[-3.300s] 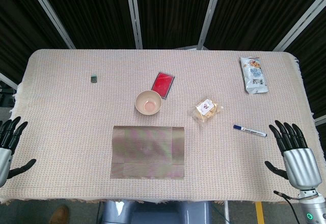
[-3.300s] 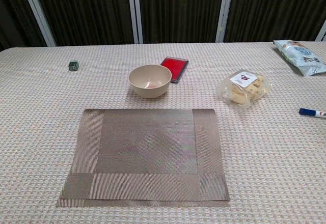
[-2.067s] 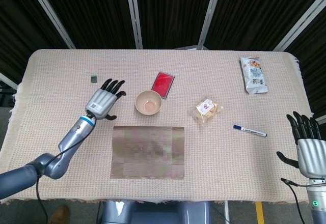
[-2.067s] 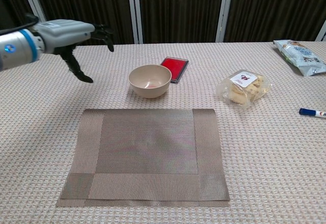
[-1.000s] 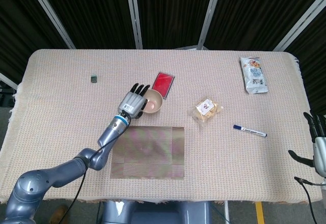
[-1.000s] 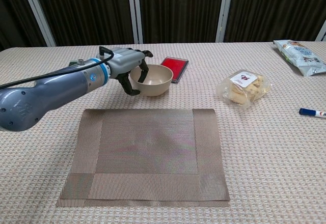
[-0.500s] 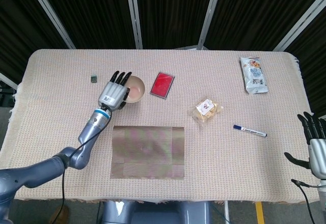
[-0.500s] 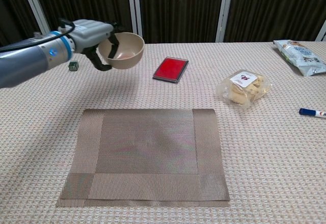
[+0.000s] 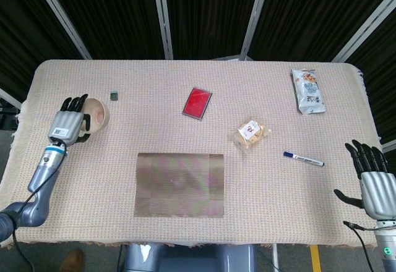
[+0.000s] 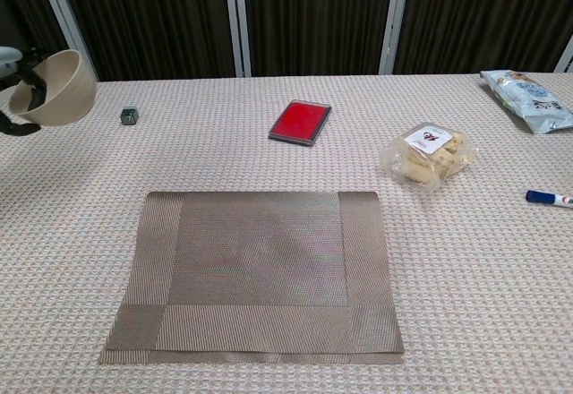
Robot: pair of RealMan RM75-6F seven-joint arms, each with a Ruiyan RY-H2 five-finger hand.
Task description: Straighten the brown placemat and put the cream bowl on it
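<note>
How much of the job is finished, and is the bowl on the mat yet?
Not yet. The brown placemat still lies folded, square to the table edge. The left hand holds the cream bowl up in the air, far off to the left. Left to do: set the bowl down at the far left, unfold the mat, then set the bowl on it.

Cream bowl (image 10: pixel 55 88) tilted and lifted off the table, held at the frame's far left edge by the left hand (image 10: pixel 12 89), small dark cube (image 10: pixel 129 116) just right of it, brown placemat (image 10: pixel 255 273) folded, lower right, well apart
</note>
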